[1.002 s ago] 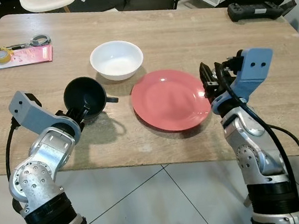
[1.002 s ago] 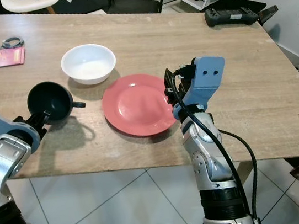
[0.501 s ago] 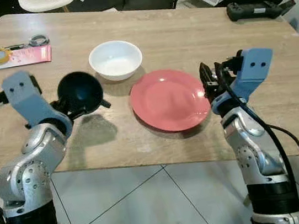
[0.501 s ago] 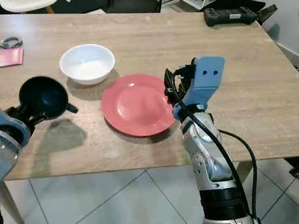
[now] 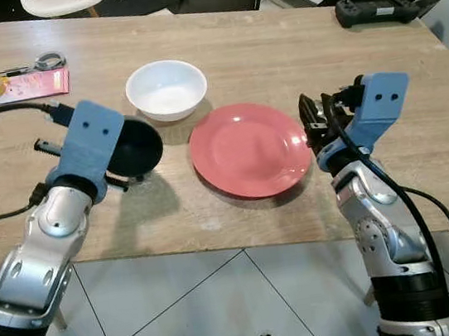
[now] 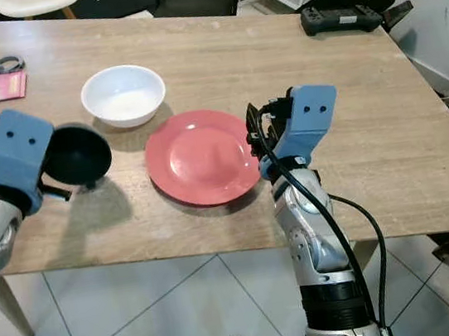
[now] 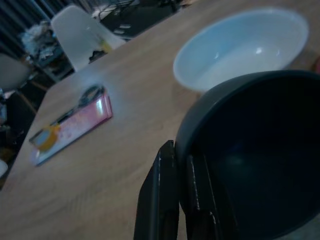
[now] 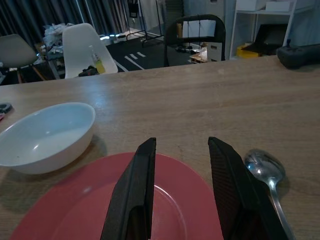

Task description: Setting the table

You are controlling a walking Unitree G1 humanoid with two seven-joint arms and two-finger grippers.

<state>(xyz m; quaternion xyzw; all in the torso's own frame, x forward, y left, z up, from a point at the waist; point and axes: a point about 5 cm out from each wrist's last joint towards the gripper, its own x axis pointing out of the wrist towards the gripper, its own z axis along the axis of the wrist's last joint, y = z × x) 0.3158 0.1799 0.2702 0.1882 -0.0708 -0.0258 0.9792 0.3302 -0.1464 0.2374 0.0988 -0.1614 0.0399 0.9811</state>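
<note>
1. My left gripper (image 7: 175,200) is clamped on the rim of the dark cup (image 5: 134,150), one finger inside the wall and one outside, so I carry it by the lip, mouth tipped sideways, left of centre in the head view
2. The cup hangs just off the table (image 5: 274,44), beside the red plate (image 5: 249,149) and below the white bowl (image 5: 167,89); I judge it wants setting down next to the plate
3. My right gripper (image 8: 180,195) hovers at the plate's right edge, fingers parted with nothing between them, a spoon (image 8: 267,172) lying just beside them
4. A pink packet (image 5: 19,84) sits at upper left; any print is too small to read
</note>
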